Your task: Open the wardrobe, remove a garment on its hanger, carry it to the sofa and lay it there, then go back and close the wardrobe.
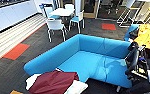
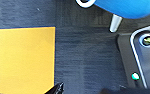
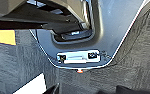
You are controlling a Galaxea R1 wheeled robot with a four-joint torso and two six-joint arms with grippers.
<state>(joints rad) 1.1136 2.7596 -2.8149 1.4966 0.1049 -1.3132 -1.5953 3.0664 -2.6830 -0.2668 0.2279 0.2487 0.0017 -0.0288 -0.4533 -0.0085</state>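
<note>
We cannot tell how our fingers stand on either hand: the wrist views give us dark carpet, a yellow floor tile [image 2: 23,58] and our own base, with only dark tips at the picture edges. In the head view, the garment [image 1: 53,82] lies maroon and white-sleeved just in front of us, let go on the near end of the sofa [image 1: 91,62]; the hanger is too small to pick out. We judge the carrying and laying down done; the blue seat lies open right behind the jacket. The next move calls for leaving the jacket on the sofa and going back to close the wardrobe. The jacket's lower part is cut off. White chairs [image 1: 54,26] stand well beyond.
</note>
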